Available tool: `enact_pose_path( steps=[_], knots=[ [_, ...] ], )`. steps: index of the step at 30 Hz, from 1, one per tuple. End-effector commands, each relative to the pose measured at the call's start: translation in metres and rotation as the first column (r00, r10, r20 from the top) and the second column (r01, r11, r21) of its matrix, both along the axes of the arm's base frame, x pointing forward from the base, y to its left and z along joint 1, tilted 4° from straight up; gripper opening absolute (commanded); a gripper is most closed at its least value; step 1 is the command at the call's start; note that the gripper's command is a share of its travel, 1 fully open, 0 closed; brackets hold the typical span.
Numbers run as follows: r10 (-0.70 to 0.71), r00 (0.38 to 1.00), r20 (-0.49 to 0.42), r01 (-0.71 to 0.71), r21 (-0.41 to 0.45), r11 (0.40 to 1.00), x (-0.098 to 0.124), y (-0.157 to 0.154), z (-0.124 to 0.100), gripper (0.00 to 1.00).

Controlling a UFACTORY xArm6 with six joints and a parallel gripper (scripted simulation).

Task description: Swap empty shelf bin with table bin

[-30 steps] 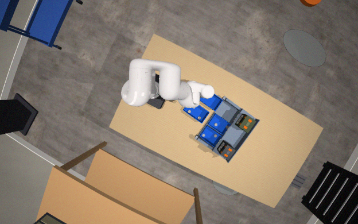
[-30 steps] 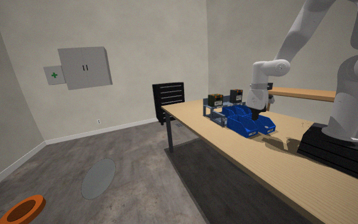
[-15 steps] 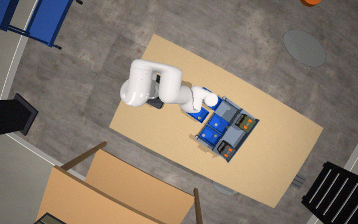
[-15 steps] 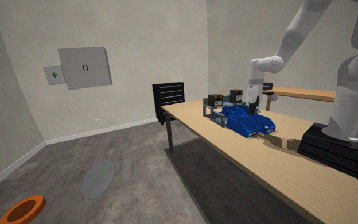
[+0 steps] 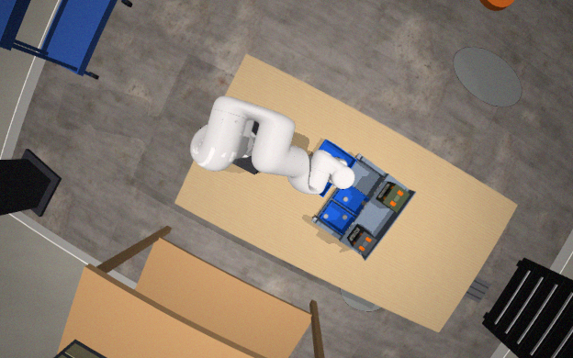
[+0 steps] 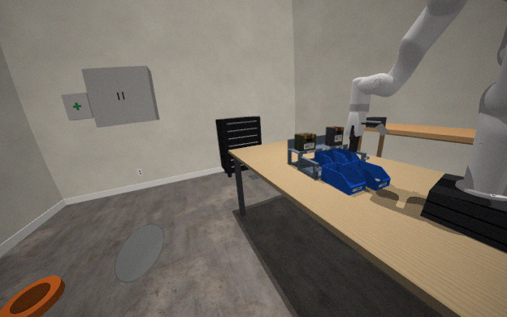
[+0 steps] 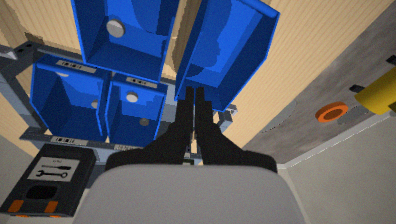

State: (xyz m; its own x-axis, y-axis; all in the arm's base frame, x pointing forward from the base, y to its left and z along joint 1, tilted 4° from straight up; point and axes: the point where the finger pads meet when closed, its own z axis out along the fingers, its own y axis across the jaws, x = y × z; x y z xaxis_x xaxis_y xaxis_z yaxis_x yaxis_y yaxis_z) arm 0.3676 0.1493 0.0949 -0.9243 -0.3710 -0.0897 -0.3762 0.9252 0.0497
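Observation:
The empty blue bin (image 7: 225, 50) stands on the table in front of the grey shelf (image 5: 365, 206), turned a little askew; it also shows in the exterior view (image 6: 344, 179). The blue bin with a pale round part (image 7: 125, 35) stands beside it on the table (image 6: 374, 175). My gripper (image 7: 194, 98) (image 6: 354, 144) is shut with nothing between the fingers. It hangs above the shelf's front edge, over the empty bin's rear rim and clear of it. The end place (image 5: 368, 176) on the shelf holds no bin. My arm hides most of the parts bin from overhead.
Two blue bins with parts (image 7: 65, 100) (image 7: 132, 107) stand in the shelf's other places. Two dark boxes with orange marks (image 5: 393, 195) (image 5: 361, 239) sit on the shelf's upper board. The robot's black base (image 6: 480, 211) stands nearby on the table.

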Motion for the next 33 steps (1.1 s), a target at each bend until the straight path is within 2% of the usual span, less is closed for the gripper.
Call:
enact_pose_path(
  steps=[1,3,33],
  knots=[
    [-0.273,0.962,-0.009,0.273,-0.033,0.961,0.0031,-0.0009,0.0027,0.26],
    [-0.326,0.945,-0.011,0.325,-0.04,0.945,0.0031,-0.0009,0.0027,0.26],
    [-0.326,0.945,-0.011,0.325,-0.04,0.945,0.0031,-0.0009,0.0027,0.26]
  ],
)
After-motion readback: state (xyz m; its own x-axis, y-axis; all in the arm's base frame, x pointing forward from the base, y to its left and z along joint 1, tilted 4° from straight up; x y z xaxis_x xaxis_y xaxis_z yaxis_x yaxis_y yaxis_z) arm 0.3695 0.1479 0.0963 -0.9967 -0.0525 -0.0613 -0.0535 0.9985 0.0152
